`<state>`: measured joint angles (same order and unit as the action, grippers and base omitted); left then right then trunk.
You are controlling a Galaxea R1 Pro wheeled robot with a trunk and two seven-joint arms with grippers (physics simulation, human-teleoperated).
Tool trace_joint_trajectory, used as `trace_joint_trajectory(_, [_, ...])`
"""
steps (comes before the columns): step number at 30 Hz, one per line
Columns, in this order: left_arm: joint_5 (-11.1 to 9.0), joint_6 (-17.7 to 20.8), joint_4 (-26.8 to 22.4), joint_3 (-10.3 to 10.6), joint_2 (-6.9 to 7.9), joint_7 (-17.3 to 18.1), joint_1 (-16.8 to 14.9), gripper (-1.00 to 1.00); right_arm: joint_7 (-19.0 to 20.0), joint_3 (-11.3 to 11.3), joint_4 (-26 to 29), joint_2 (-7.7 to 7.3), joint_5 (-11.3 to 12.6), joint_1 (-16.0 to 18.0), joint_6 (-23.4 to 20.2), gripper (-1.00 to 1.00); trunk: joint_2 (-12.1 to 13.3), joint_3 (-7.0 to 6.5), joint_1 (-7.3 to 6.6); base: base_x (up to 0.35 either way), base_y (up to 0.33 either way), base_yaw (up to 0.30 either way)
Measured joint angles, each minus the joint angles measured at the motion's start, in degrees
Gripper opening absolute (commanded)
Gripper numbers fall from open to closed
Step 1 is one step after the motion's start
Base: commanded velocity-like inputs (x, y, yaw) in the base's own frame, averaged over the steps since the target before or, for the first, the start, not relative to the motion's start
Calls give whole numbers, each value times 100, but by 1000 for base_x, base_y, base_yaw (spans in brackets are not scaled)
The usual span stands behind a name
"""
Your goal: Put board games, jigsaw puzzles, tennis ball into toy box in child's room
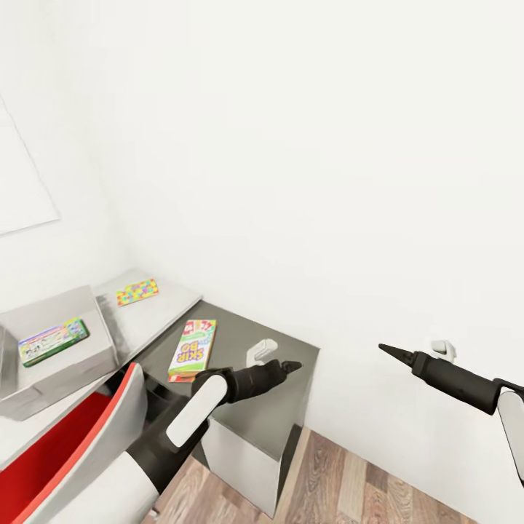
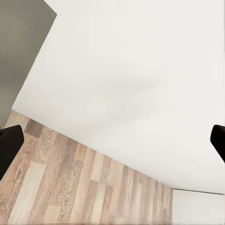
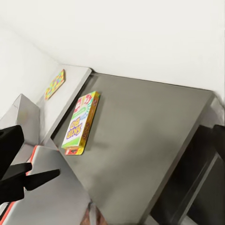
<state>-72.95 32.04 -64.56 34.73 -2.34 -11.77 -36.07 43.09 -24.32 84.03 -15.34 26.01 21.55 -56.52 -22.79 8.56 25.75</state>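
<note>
Counted, taking the toy box (image 1: 62,331) as landmark:

- Toy boxes: one, a grey tray on the light table (image 1: 240,364).
- Board games: two. One green-edged game box (image 1: 52,341) lying inside the toy box; one Skip-Bo box (image 1: 193,347) flat on the dark tabletop, to the right of the toy box.
- Jigsaw puzzles: one multicolour puzzle box (image 1: 137,292), flat on the light tabletop behind and to the right of the toy box.
- Tables: two.
- Red-and-grey chairs (image 1: 80,437): one, in front of the toy box.
</note>
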Motion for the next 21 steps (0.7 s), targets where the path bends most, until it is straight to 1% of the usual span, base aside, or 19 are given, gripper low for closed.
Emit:
trace_joint_trajectory(3, [0, -21, 1, 11, 28, 0, 0, 100, 0, 2, -1, 2, 1, 0, 0, 100, 0, 0, 0, 0, 0, -280])
trace_joint_trajectory(12, [0, -41, 4, 23, 50, 0, 0, 100, 1, 4, -1, 2, 2, 0, 0, 100, 0, 0, 0, -10, 0, -280])
trace_joint_trajectory(17, [0, -45, 4, 23, 53, 0, 0, 100, 1, 4, -1, 3, 2, 0, 0, 100, 1, 0, 2, -125, 0, -280])
trace_joint_trajectory(21, [-1, -46, 4, 23, 55, 0, 0, 100, 1, 4, -1, 4, 1, 0, 0, 100, 1, 0, 2, -225, 0, -280])
